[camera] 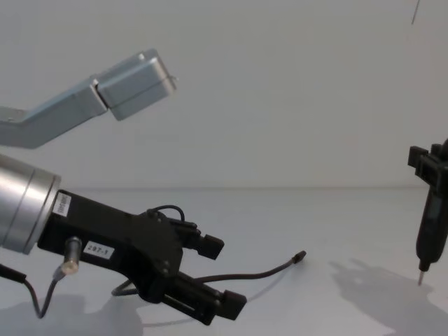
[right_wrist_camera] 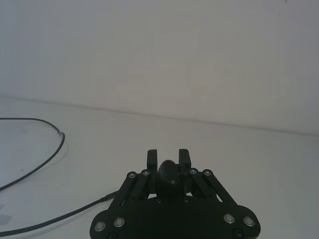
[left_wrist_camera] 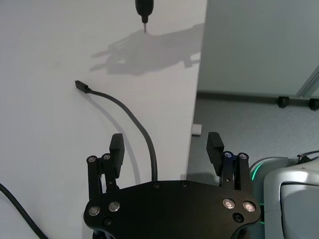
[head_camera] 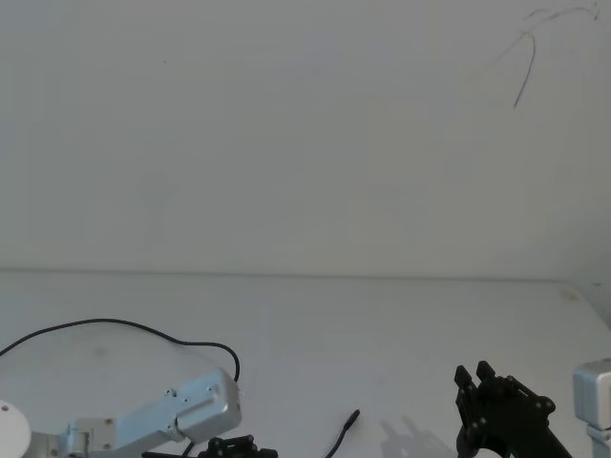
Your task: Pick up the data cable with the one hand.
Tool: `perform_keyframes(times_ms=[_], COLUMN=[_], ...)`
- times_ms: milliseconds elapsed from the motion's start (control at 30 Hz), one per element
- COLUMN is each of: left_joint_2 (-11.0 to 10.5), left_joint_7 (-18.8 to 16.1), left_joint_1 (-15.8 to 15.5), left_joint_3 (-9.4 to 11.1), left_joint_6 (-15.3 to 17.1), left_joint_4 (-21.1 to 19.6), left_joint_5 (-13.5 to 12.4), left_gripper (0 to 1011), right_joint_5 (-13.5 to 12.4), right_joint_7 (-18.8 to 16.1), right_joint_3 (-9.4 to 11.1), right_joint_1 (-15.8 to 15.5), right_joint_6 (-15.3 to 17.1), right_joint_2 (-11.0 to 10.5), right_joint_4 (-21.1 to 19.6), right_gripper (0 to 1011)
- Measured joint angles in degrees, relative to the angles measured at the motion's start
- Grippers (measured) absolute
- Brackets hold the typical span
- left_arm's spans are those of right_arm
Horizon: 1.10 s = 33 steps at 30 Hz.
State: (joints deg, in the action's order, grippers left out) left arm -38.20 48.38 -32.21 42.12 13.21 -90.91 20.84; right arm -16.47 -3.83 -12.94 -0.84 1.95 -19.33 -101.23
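Here the left gripper [left_wrist_camera: 165,144] hovers with fingers wide. The data cable [left_wrist_camera: 142,127] runs between them over the bench [left_wrist_camera: 50,149], plug past the fingertips, near the bench edge. Well apart rightward, the right gripper [right_wrist_camera: 168,155] clasps a pen-like tool [camera: 428,224].

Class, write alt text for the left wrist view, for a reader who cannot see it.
The open left gripper frames a black data cable that curves across the white table to its plug. Beyond it, a pen-like tool points down at the table.
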Motion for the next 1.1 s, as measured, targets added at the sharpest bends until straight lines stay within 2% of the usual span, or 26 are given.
perform_keyframes(times_ms=[433, 733, 833, 867, 900, 1000, 1033, 1067, 1100], left_joint_2=[0.44, 1.32, 1.46, 1.52, 1.56, 1.68, 1.7, 1.77, 1.78], left_joint_7=[-1.11, -2.49, -2.69, -2.79, -2.85, -3.04, -3.08, -3.15, -3.17], left_joint_1=[-1.22, -1.33, -1.34, -1.35, -1.35, -1.36, -1.37, -1.38, -1.38], left_joint_3=[2.27, 2.76, 2.81, 2.83, 2.85, 2.9, 2.91, 2.92, 2.94], left_joint_6=[0.73, 0.76, 0.76, 0.76, 0.76, 0.76, 0.76, 0.76, 0.76], left_joint_4=[1.05, 2.07, 2.22, 2.3, 2.32, 2.45, 2.48, 2.51, 2.53], left_joint_5=[-2.95, -4.42, -4.63, -4.74, -4.79, -4.99, -5.03, -5.1, -5.12], left_gripper=[992, 790, 697, 639, 639, 515, 515, 454, 434], right_joint_5=[0.0, 0.0, 0.0, 0.0, 0.0, 0.0, 0.0, 0.0, 0.0], right_joint_7=[0.0, 0.0, 0.0, 0.0, 0.0, 0.0, 0.0, 0.0, 0.0], right_joint_3=[0.0, 0.0, 0.0, 0.0, 0.0, 0.0, 0.0, 0.0, 0.0], right_joint_1=[0.0, 0.0, 0.0, 0.0, 0.0, 0.0, 0.0, 0.0, 0.0], right_joint_6=[0.0, 0.0, 0.0, 0.0, 0.0, 0.0, 0.0, 0.0, 0.0], right_joint_2=[0.0, 0.0, 0.0, 0.0, 0.0, 0.0, 0.0, 0.0, 0.0], right_joint_4=[0.0, 0.0, 0.0, 0.0, 0.0, 0.0, 0.0, 0.0, 0.0], right_gripper=[251, 251, 251, 251, 251, 251, 251, 251, 251])
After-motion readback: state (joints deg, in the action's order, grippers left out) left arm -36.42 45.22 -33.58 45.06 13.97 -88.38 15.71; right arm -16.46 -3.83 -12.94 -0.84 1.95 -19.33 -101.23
